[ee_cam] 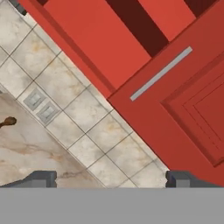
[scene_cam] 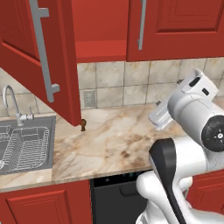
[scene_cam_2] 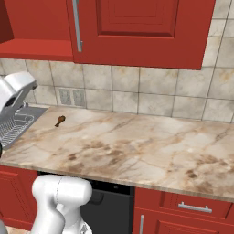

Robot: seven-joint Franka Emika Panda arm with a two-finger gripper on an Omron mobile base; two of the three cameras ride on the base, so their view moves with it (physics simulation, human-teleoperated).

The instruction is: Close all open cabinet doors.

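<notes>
While the left cabinet door stood swung out over the bench near the sink, its long grey handle running nearly upright, the right cabinet door sat flush and closed. The gripper hung free, fingertips wide apart, facing the tiled wall.

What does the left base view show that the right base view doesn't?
Left base view alone: the open door swung out over the counter, the faucet, and the arm's wrist.

Right base view alone: a drawer with a short handle under the counter, and the counter's long right stretch.

Both: the closed door with its vertical bar handle, the open cabinet's shelf, the small brown thing on the counter, the wall outlet, the sink rack, and the dark appliance below.
</notes>
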